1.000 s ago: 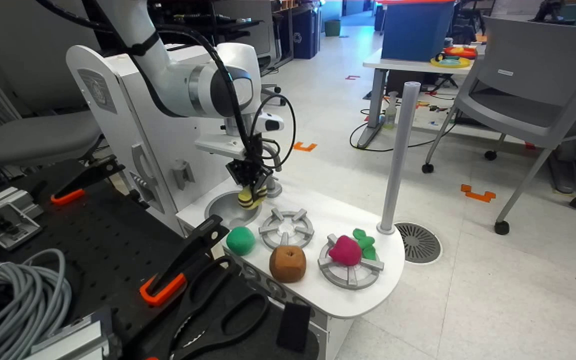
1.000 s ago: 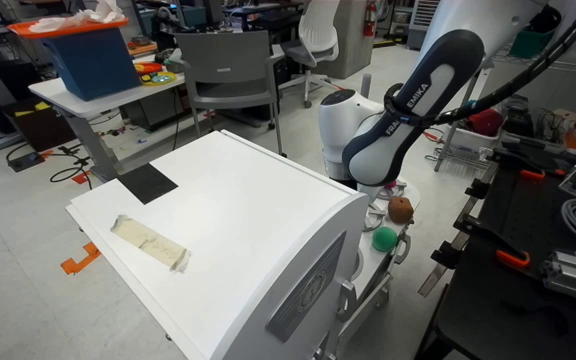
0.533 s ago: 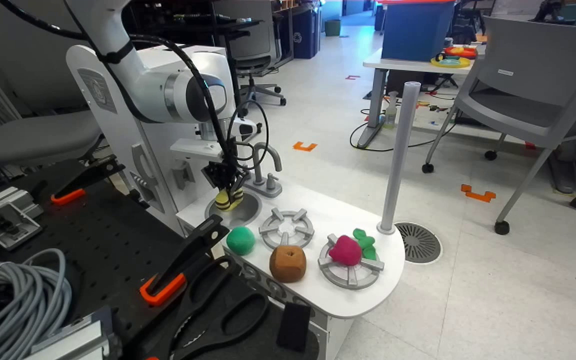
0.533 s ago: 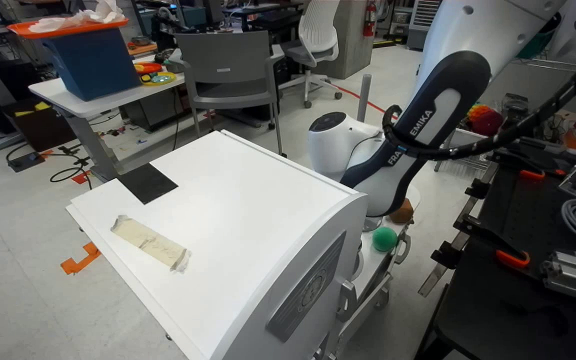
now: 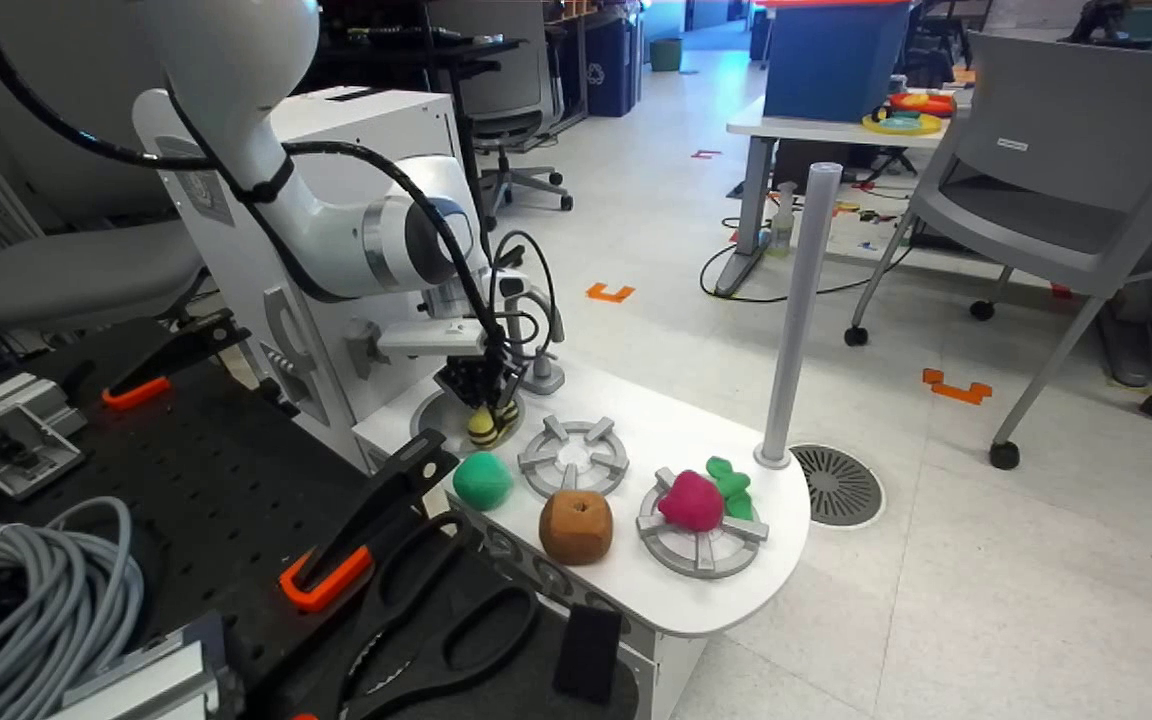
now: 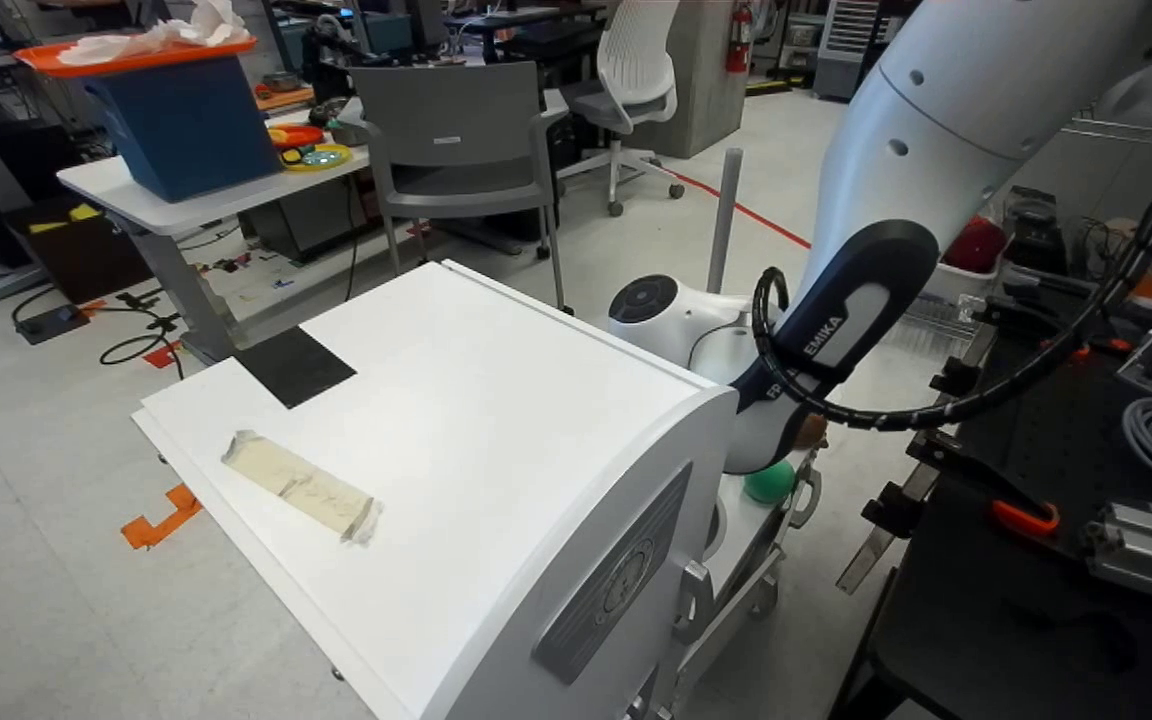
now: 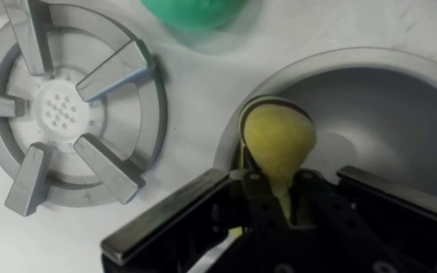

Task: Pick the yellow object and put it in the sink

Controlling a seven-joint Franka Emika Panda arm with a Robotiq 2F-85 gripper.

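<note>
The yellow object (image 5: 486,428), with dark stripes, is held over the right part of the sink (image 5: 433,418) in an exterior view. In the wrist view the yellow object (image 7: 279,136) overlaps the near-burner side of the sink's rim (image 7: 359,58). My gripper (image 7: 285,182) is shut on the yellow object, with its narrow end between the fingers. The gripper (image 5: 496,398) points down, low over the sink. I cannot tell whether the object touches the basin. In an exterior view the arm hides the gripper and the object, and only a sliver of the sink (image 6: 716,530) shows.
The grey faucet (image 5: 542,368) stands right behind the gripper. A green ball (image 5: 482,481) sits beside the sink. A grey burner (image 5: 573,458), an orange-brown toy (image 5: 576,528) and a pink toy (image 5: 692,502) are on the countertop. A white cabinet (image 6: 496,430) rises beside the sink.
The gripper, holding the yellow object, first moved left over the sink in an exterior view, then came back right and lower. The arm has dropped. The other toys have not moved.
</note>
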